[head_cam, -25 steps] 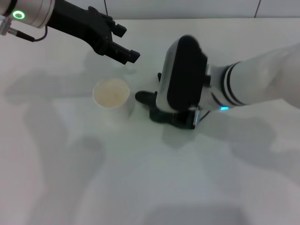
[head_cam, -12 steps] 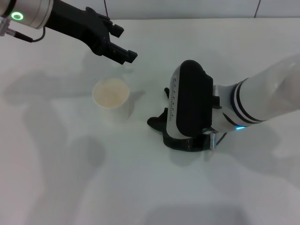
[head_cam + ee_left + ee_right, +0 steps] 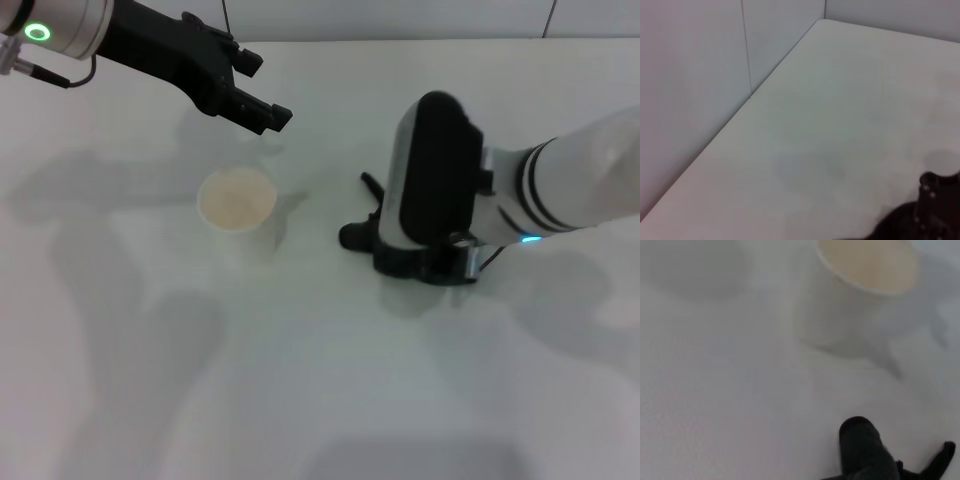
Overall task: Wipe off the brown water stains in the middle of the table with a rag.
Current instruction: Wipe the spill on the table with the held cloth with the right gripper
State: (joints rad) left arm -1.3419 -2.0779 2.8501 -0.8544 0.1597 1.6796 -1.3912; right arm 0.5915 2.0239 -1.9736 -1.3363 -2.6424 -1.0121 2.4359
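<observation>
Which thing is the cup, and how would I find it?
Look at the white table. Near its middle, between the raised left gripper and the right gripper low on the tabletop, stands a paper cup. It is the only round, open-topped thing, white outside and pale tan inside.

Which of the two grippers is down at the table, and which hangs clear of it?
The right gripper is low on the table, beside the cup; the left gripper hangs above, behind the cup.

Soft, even overhead light — broad faint shadows on the table (image 3: 300, 400) (no glare) — both wrist views blurred.
</observation>
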